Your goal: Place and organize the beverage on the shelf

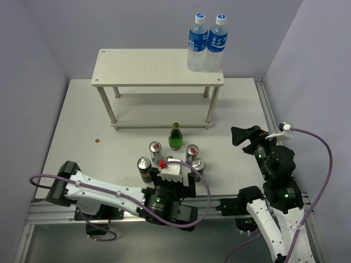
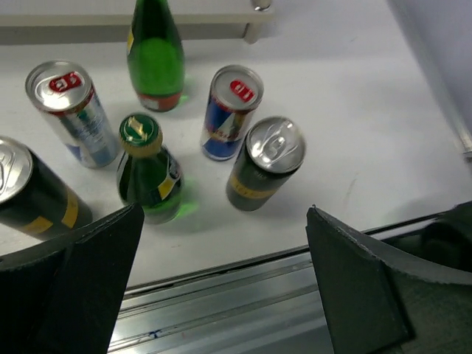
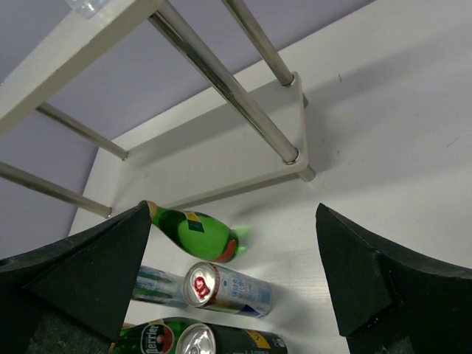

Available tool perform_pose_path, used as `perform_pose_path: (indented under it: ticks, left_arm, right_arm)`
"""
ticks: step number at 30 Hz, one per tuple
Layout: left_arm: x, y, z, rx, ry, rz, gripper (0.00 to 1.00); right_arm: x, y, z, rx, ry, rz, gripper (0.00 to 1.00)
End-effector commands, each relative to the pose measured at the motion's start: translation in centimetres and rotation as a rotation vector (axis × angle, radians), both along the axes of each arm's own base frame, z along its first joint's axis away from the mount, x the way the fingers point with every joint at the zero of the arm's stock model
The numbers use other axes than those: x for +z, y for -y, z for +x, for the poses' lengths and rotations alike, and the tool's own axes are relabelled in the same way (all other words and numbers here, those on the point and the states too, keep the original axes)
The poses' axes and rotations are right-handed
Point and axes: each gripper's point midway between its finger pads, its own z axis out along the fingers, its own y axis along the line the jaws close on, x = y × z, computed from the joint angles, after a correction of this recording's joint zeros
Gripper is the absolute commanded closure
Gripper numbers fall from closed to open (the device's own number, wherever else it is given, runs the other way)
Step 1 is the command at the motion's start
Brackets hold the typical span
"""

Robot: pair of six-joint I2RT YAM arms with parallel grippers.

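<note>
Most of **the beverage** point(image 1: 175, 138), six drinks, stands clustered on the table point(image 1: 77, 126) just in front of the shelf point(image 1: 159, 67). The left gripper point(image 2: 225, 215), jaws wide apart, hovers at the cluster's side away from the shelf. The right gripper point(image 3: 234, 209), likewise spread and empty, faces the shelf's right legs. Water bottles point(image 1: 207, 44) stand on its right end.

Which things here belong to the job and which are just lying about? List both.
Job: two green bottles, two black cans, two silver cans, two water bottles, the shelf.
Lying about: nothing.
</note>
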Motion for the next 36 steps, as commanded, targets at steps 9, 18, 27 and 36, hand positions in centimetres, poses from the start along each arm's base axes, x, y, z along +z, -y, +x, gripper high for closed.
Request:
perform_pose_path:
  ticks: [9,18,27,36]
  left_arm:
    - [-7.4,-1.1,-0.8,0.035,0.034,0.041,0.01]
    - [-12.7,-0.5,2.5,-0.062,0.014,0.058,0.01]
    - [-15.5,0.9,5.1,-0.065,0.019,0.043,0.01]
    - [-19.3,1.3,8.1,-0.014,0.017,0.120,0.02]
  right_arm:
    - [-3.4,-0.1,0.5,0.011,-0.046,-0.036,0.00]
    - [-4.2,-0.3,0.5,0.018,-0.056,-0.036,0.00]
    - [-4.9,-0.4,0.8,0.019,-0.066,-0.034,0.00]
    - [-5.4,-0.5,1.0,0.024,-0.073,-0.036,0.01]
